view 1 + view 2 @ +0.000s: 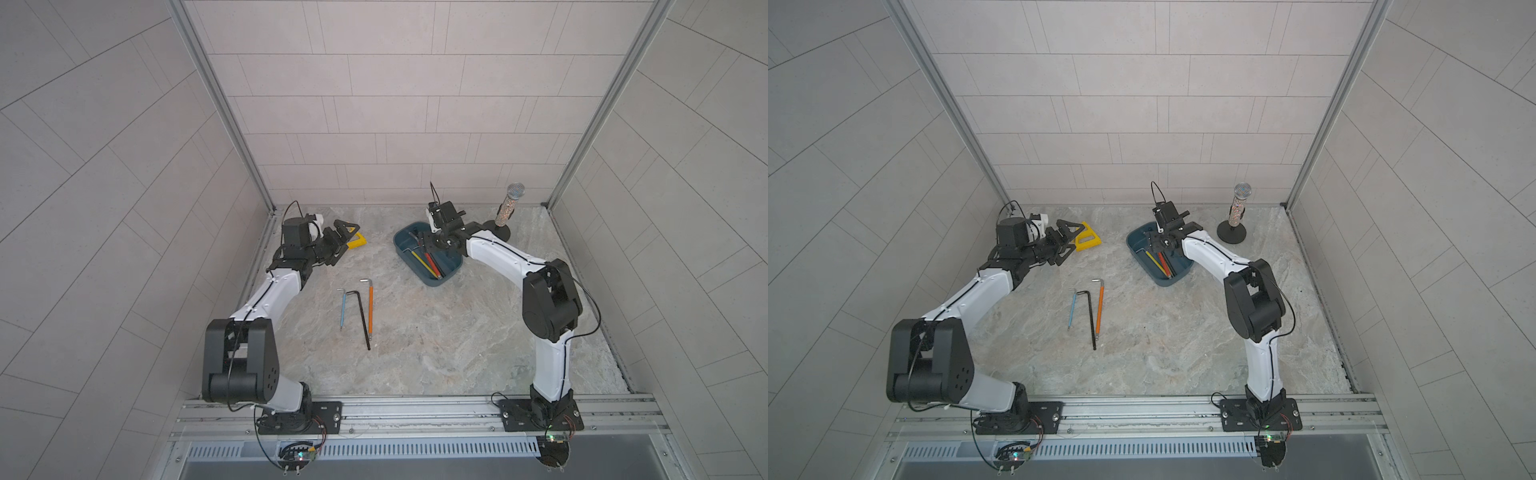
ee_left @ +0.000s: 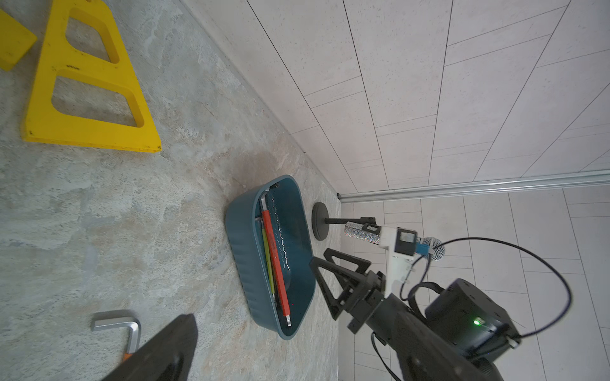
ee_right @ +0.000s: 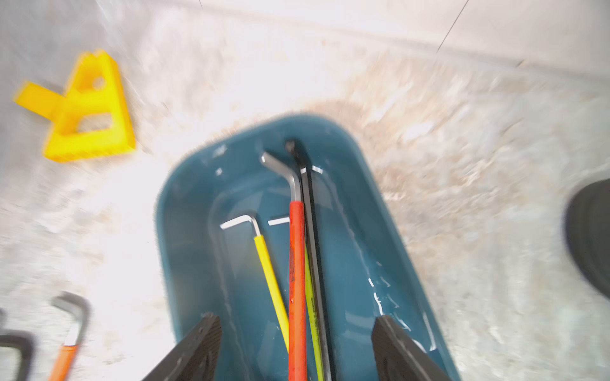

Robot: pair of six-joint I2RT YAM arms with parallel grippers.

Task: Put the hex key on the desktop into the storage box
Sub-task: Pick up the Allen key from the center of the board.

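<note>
Logging my right pincer [image 3: 295,318] spread empty above the shallow teal plastic storage box [image 1: 409,266], one o'clock; left pincer [image 1: 1076,237] likewise spread, ten o'clock.

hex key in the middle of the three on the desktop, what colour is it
Black. The hex key shows best in a top view.

Nothing legible: only faint dark marks, too blurred to read, along the thin yellow-green sleeved hex key [image 3: 312,313] in the teal plastic storage box [image 3: 175,211].
</note>
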